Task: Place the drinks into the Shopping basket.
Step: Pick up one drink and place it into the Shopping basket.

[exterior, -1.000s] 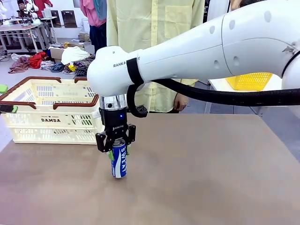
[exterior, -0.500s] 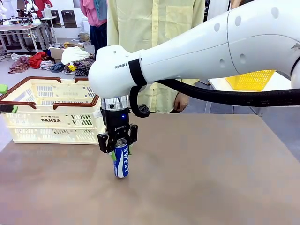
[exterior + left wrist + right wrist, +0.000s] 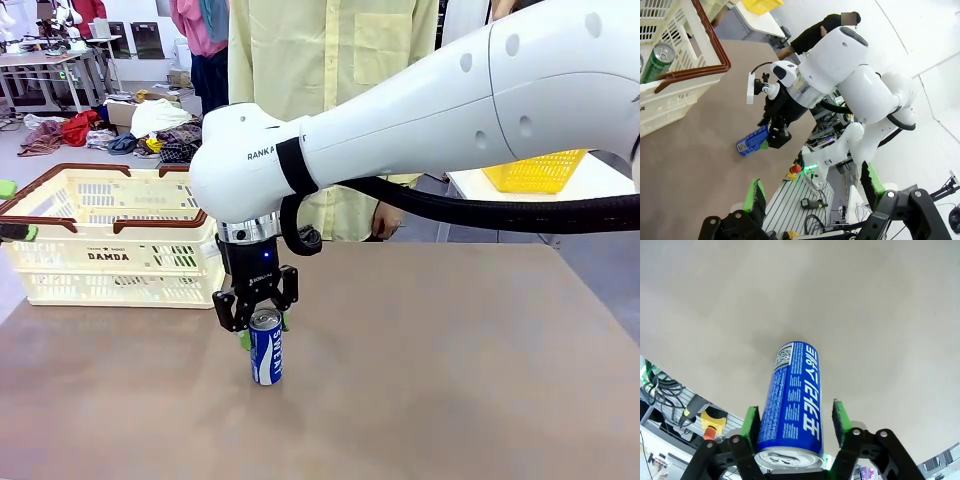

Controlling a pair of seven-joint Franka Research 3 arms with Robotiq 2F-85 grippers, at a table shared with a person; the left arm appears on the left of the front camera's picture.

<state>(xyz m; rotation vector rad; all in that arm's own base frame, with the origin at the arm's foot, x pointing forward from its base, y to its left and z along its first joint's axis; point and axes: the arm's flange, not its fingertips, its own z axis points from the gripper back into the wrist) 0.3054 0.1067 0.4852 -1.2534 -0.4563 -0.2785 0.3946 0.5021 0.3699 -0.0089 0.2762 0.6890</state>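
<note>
Brown tabletop is stretching between the robot and a person in a pale yellow shirt (image 3: 320, 90), with the cream Shopping basket (image 3: 105, 235) sitting at its left end. Right gripper (image 3: 258, 322) is straddling the top of the blue drink can (image 3: 266, 348), which is standing upright on the table near the basket; a narrow gap is showing beside one green pad (image 3: 751, 426), so the jaws look apart rather than clamped. Left gripper (image 3: 810, 192) is hanging wide open and empty. A green drink can (image 3: 656, 62) is already lying inside the basket. Any sideways drag while lifting away could topple the slim can.
</note>
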